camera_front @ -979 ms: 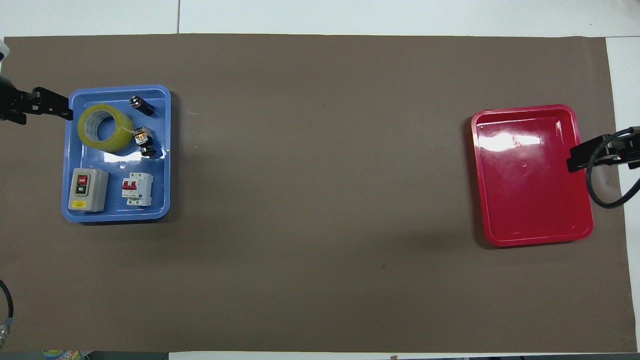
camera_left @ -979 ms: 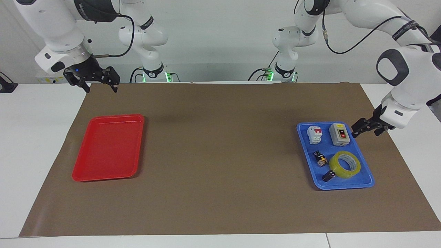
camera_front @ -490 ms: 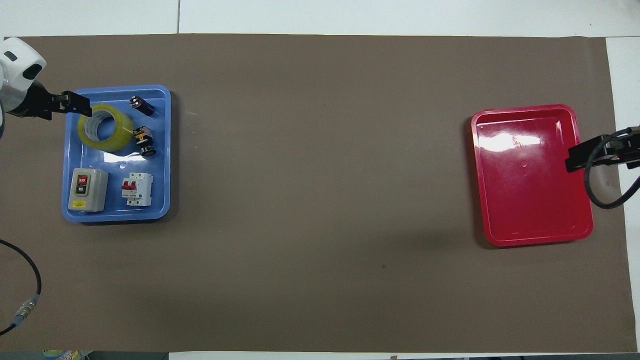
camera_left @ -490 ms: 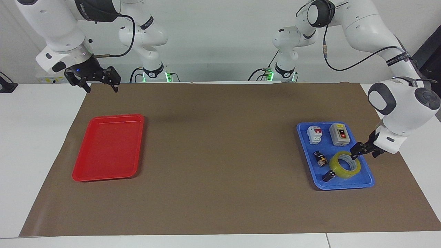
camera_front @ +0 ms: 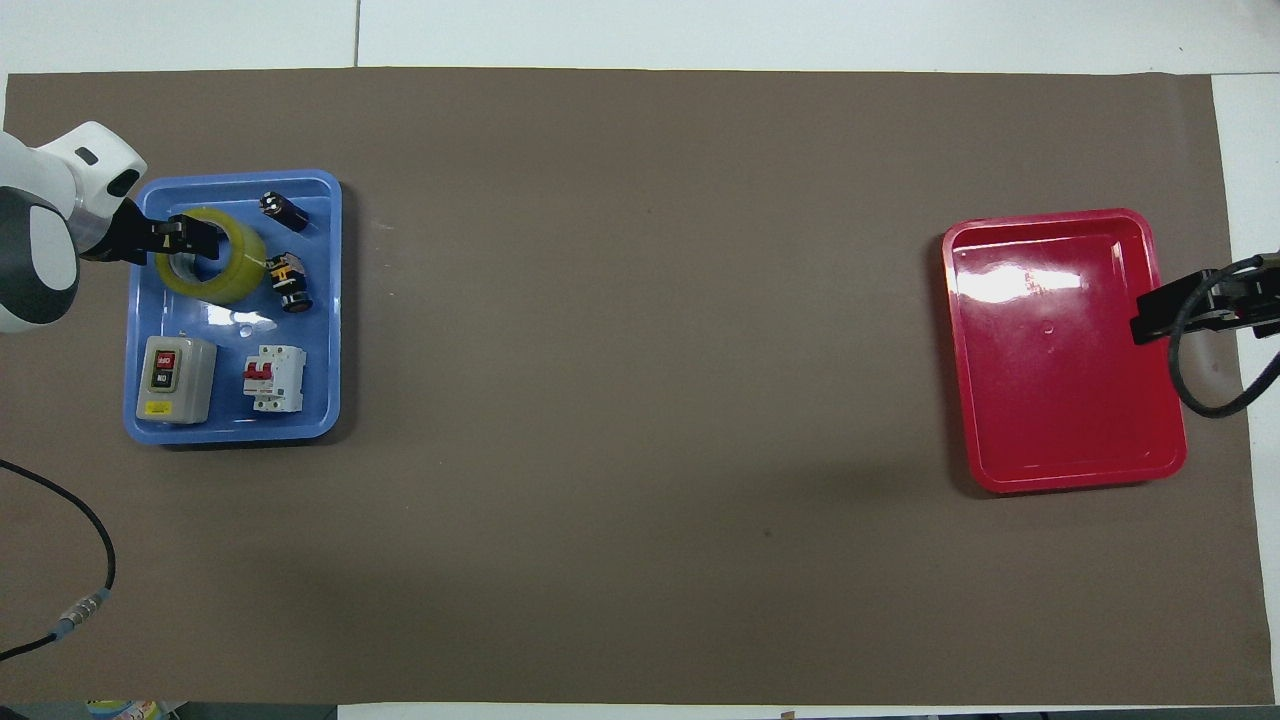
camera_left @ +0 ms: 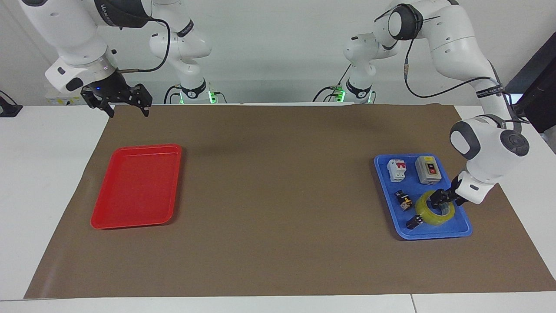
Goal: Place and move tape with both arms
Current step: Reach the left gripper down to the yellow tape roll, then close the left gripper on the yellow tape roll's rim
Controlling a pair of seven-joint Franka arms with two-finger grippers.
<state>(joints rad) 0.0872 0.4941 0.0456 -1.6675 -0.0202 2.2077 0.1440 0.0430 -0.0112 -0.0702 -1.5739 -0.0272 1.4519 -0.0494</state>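
1. Left end effector (camera_left: 438, 199) is down at the tape (camera_left: 435, 210), straddling its 12 o'clock wall; it's still open; can't tell how wide.
2. Tape lies flat in the blue tray (camera_left: 462, 229); I'd pinch the wall squarely.
3. Right end effector (camera_left: 126, 104) waits, spread wide.

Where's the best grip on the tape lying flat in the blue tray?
Grip the tape's wall from above, one finger in its open core, one outside, at the side away from the small black parts. The left tool is already there.
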